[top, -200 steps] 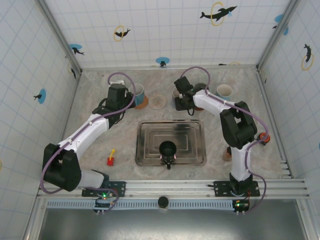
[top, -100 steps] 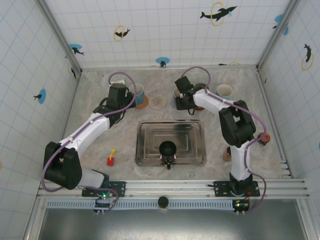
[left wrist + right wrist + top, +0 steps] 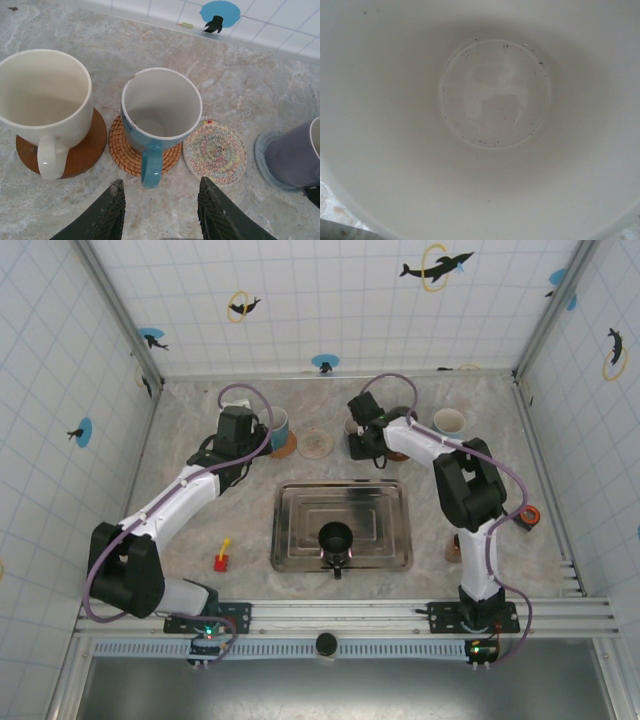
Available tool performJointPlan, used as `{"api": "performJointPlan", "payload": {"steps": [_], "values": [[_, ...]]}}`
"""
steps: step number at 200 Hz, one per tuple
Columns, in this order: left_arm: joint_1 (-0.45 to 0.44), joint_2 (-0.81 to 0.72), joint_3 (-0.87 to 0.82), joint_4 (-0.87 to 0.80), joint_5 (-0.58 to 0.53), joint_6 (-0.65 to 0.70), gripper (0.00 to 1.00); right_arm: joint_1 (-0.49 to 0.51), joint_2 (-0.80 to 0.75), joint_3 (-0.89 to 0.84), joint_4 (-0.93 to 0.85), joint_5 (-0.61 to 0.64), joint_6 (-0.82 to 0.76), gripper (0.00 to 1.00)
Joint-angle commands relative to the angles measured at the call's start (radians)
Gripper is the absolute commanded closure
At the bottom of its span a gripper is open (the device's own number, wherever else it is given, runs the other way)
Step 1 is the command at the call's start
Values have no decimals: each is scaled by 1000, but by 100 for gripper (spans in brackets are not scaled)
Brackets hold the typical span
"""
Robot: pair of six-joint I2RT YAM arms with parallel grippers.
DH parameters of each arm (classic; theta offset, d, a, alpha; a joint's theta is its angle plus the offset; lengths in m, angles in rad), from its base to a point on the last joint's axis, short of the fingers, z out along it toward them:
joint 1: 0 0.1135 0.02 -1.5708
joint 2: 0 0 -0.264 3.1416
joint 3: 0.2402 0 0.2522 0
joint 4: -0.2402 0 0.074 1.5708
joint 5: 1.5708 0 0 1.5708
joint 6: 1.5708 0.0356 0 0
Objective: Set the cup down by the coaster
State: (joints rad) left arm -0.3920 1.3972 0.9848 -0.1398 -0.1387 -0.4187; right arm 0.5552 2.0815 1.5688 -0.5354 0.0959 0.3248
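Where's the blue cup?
In the left wrist view, the blue cup sits mid-frame on a woven coaster, between the white cup on its left and the colourful coaster on its right.

Steel tray lies behind the left gripper, off to its right. Red-and-yellow toy sits further behind. Blue round wall sticker ahead, slightly right.

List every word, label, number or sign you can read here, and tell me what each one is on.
None can be read.
On the wall, a dolphin decal with a yellow ring and a blue dot decal: pictures without letters.
The cream mug, blue mug and purple mug: plain on the sides in view.
The white cup, seen from inside: dark specks, no mark.
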Motion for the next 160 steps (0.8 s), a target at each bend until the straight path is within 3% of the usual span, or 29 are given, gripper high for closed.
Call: {"api": "performJointPlan", "payload": {"steps": [1, 160], "values": [[-4, 12, 32, 18, 14, 20, 59, 0, 24, 61, 26, -21, 5, 100], [-4, 5, 29, 15, 13, 22, 59, 10, -5, 62, -21, 11, 3, 100]]}}
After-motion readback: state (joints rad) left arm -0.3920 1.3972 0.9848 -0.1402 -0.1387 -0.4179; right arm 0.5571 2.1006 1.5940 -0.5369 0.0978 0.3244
